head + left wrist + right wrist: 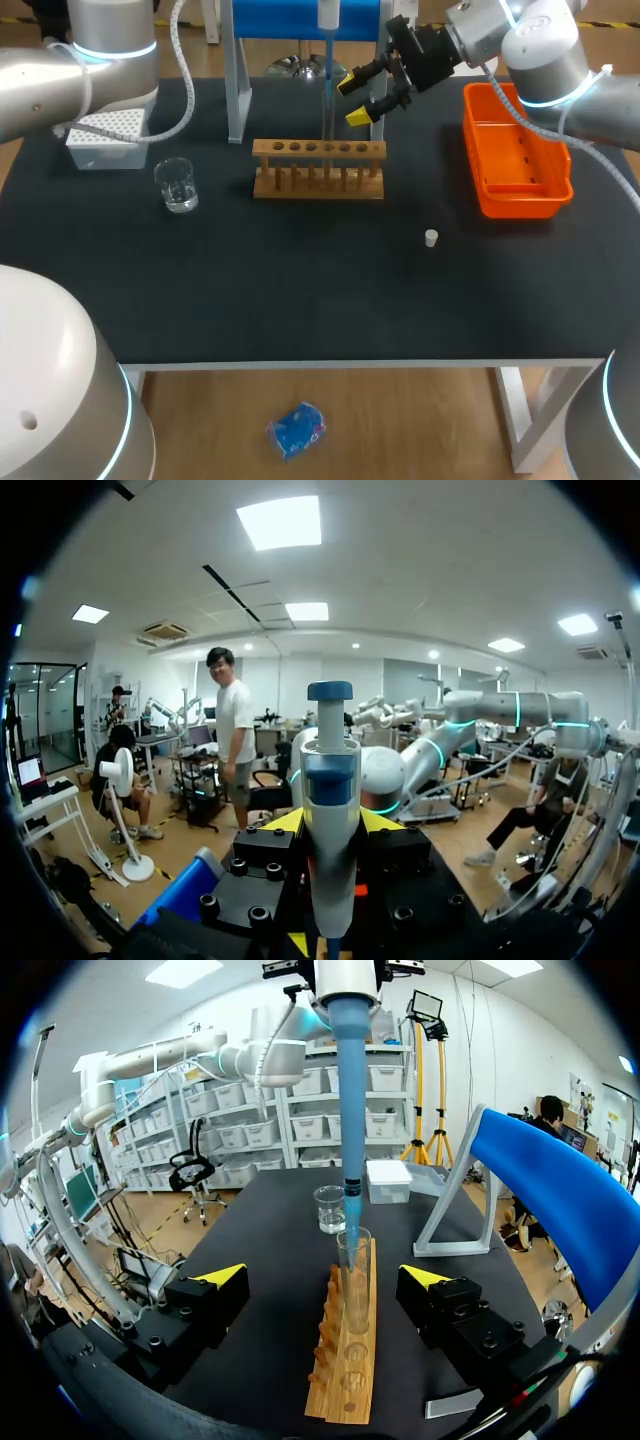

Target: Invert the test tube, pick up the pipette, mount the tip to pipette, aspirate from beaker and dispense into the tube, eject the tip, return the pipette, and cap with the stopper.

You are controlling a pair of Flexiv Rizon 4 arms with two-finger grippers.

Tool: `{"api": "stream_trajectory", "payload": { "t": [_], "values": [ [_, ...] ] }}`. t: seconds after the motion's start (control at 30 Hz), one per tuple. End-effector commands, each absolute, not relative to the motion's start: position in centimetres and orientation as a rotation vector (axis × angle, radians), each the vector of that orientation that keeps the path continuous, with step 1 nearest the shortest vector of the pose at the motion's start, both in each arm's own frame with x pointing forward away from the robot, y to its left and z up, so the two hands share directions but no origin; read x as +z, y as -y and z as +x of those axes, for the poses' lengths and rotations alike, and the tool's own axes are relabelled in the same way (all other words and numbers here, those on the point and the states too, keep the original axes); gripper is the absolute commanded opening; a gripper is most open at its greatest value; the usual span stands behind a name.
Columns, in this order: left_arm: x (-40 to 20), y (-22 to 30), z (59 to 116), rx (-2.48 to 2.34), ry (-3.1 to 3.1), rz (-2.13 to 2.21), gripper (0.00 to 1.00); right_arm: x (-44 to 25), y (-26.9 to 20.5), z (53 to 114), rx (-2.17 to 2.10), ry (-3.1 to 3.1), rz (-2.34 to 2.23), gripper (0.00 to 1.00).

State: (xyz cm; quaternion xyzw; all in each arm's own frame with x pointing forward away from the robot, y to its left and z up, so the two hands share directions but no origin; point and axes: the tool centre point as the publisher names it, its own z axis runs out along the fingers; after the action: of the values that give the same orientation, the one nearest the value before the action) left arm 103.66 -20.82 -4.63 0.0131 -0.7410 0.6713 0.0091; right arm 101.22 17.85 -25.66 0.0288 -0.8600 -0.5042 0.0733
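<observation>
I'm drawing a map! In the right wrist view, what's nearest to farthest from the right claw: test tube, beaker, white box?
1. Test tube, in the rack, just ahead of the claw.
2. Beaker, beyond the rack.
3. White box, farthest back.

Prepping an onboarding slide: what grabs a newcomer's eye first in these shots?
The blue pipette hangs upright in the left hand, its tip reaching into the test tube in the wooden rack at the middle of the table. The right hand is open by the rack's end, the tube ahead of it. At the right sits a bright orange tray, a small white stopper loose near it.
</observation>
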Motion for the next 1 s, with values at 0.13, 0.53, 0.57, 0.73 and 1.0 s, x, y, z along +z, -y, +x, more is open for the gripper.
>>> {"api": "stream_trajectory", "payload": {
  "t": [0.13,0.53,0.57,0.73,1.0],
  "values": [
    [-5.0,20.8,104.0,2.091,2.308,0.037,0.0,-25.6,-17.8,101.2,-1.511,2.585,0.086,1.0],
    [-5.7,20.8,104.3,2.098,2.301,0.044,0.0,-25.6,-17.8,101.2,-1.511,2.585,0.086,1.0],
    [-5.7,20.8,104.3,2.098,2.299,0.045,0.0,-25.6,-17.8,101.2,-1.511,2.585,0.086,1.0],
    [-5.9,20.7,104.4,2.097,2.298,0.049,0.0,-25.6,-17.8,101.2,-1.511,2.585,0.086,1.0],
    [-6.6,20.6,104.1,2.092,2.289,0.063,0.0,-25.6,-17.8,101.2,-1.511,2.585,0.086,1.0]
  ]
}}
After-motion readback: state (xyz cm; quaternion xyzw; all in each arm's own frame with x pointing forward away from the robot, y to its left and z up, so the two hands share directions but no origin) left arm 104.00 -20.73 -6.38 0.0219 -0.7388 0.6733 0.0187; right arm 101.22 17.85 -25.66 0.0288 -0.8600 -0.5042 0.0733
